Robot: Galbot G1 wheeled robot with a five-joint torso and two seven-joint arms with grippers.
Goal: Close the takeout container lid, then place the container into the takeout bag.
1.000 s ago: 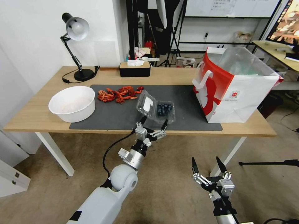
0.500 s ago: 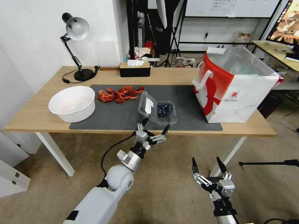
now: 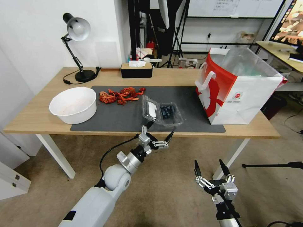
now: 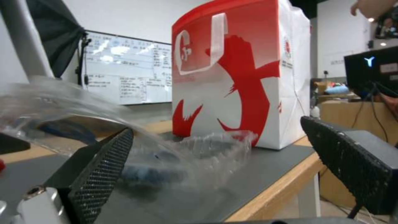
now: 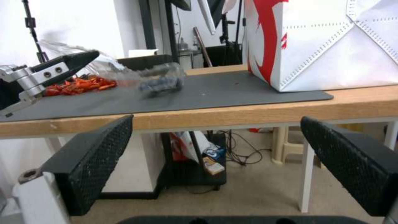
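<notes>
— Left gripper point(image 3: 159, 131)?
— Fingers spread wide, empty, at the table's front edge.
— The takeout container point(image 3: 163, 113)?
— Just beyond it on the mat, lid point(image 3: 151, 109) raised; takeout bag point(image 3: 235, 85) farther right. Right gripper point(image 3: 210, 167) hangs wide, low.

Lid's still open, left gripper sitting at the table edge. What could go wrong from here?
1. The takeout container sits near the mat's front edge; a push from the left gripper, whose open fingers point at it, might slide the light box instead of folding the lid.
2. Blueberries could spill if the tray tips.
3. The takeout bag stands close by on the right; a wide swing might knock it.
</notes>
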